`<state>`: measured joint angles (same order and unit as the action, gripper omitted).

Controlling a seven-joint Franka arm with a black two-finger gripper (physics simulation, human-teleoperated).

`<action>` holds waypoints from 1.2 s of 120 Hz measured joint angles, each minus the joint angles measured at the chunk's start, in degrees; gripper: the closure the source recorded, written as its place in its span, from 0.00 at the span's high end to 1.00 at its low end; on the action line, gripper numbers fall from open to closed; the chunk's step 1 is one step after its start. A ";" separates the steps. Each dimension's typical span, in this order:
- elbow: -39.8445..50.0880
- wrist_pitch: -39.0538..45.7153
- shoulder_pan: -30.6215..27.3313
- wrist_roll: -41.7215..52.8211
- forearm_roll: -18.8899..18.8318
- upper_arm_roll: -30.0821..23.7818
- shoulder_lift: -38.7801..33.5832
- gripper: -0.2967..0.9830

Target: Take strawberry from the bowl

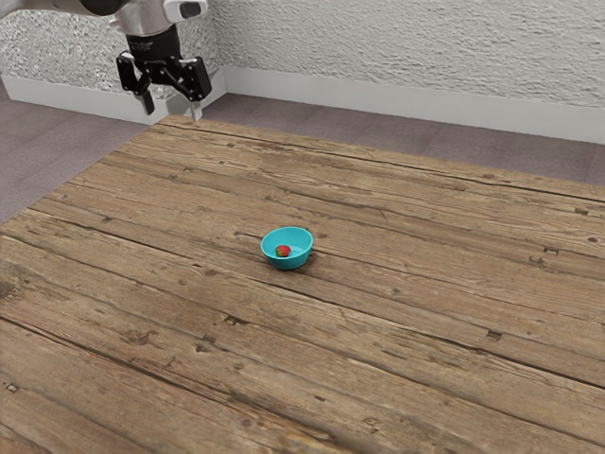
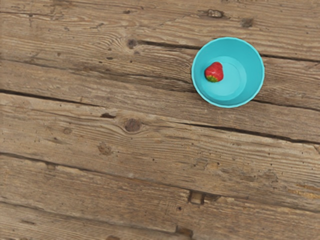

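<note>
- On the black cylindrical wrist section (image 1: 154,45) of the white robot arm (image 1: 147,20), the exterior view shows small pale marks like writing, too small to read.
- At the middle of the exterior view, 1 round turquoise bowl (image 1: 287,264) with a smooth rim and sloping sides sits upright on the brown, weathered wood-plank desk (image 1: 397,312).
- Inside the bowl is 1 small red strawberry (image 2: 214,71) with a green leafy end. The wrist view shows it off centre, at the edge of the bowl's paler round bottom, close to the inner side; whether it touches that side I cannot tell.
- Toward the exterior view's upper left hangs the black 2-finger pincer (image 1: 172,111), its fingers pointing down. They stand wide apart, with nothing held between them, and the pincer is well apart from the bowl and the strawberry.
- Under the bowl, the desk's long planks have dark seams, knots and a few small notches.
- Behind the desk, the exterior view shows a rough whitish wall (image 1: 378,47) with a smooth pale baseboard (image 1: 378,102) along its foot, above a purplish-grey floor (image 1: 57,151).
</note>
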<state>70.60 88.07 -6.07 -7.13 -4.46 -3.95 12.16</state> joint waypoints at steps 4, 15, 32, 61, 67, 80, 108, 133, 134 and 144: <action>0.00 0.00 0.02 -0.20 0.08 0.08 0.00 0.77; -0.09 0.08 -0.04 -0.73 0.13 0.02 0.02 0.77; -0.20 0.96 0.05 -1.50 -0.36 0.06 1.72 0.77; -0.10 7.17 -0.24 -2.26 -0.99 4.14 9.78 0.77; -0.35 8.79 -1.16 -2.36 -0.94 4.56 11.11 0.77; -0.47 12.04 -2.40 -2.56 -0.71 4.87 13.91 0.77; -0.03 16.90 -1.92 -2.91 -0.62 5.24 17.82 0.77; -5.18 19.37 -1.17 -0.25 -0.50 3.00 22.93 0.77; -5.25 19.43 -1.04 -0.17 -0.45 2.95 23.11 0.77; -9.68 19.90 -0.35 0.95 -0.01 2.39 27.22 0.77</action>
<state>60.92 107.97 -6.42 -6.18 -4.48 -1.57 39.37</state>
